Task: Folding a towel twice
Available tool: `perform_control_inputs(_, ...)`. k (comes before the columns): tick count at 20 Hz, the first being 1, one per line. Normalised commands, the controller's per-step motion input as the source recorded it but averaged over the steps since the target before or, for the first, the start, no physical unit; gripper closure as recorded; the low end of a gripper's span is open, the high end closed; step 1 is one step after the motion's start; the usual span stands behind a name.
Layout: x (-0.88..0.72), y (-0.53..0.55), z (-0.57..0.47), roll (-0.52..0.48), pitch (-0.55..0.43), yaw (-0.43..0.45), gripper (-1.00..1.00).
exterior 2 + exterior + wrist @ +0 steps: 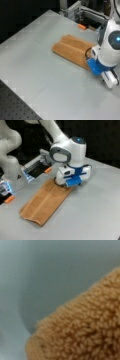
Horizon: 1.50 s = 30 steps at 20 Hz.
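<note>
Tan terry cloth lies as a long narrow strip on the grey table [95, 202] in a front view: the towel [45, 201] already looks folded once, judging by its doubled, rounded long edge. Its long axis runs from the view's bottom left up toward the centre. The gripper [65, 185] is down at the strip's far, upper-right end, low over the cloth or touching it. From there the whole length of the towel stretches away toward the bottom left. The fingers are hidden under the white and blue hand, so I cannot tell how wide they stand or whether cloth is between them.

Seen in a front view from the opposite side, the towel [71, 51] runs from centre-left to the right, and a lengthwise ridge shows along it. The gripper [89, 60] sits at the right-hand end, with the cloth reaching away to the left across the table [45, 82]. The aluminium frame [82, 11] and a small orange piece [81, 26] lie beyond, well apart from the towel.

Close up in the wrist view, the towel [82, 330] fills the lower right with looped pile, its rounded corner against bare table [45, 270]. No fingers show here.
</note>
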Motion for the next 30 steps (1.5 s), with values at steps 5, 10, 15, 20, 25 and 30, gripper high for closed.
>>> perform_control_inputs(5,-0.13,-0.04,-0.13,-0.153,-0.008,0.006,-1.00)
perform_control_inputs(10,-0.18,-0.06,-0.15,-0.156,0.000,-0.010,-1.00)
perform_control_inputs(15,-0.23,-0.11,-0.14,-0.167,0.019,-0.019,1.00)
perform_control_inputs(20,-0.22,-0.14,-0.14,-0.151,-0.007,-0.029,1.00)
perform_control_inputs(25,-0.17,-0.16,-0.17,-0.149,-0.033,-0.022,1.00)
perform_control_inputs(30,-0.14,-0.13,-0.17,-0.151,-0.053,-0.009,1.00)
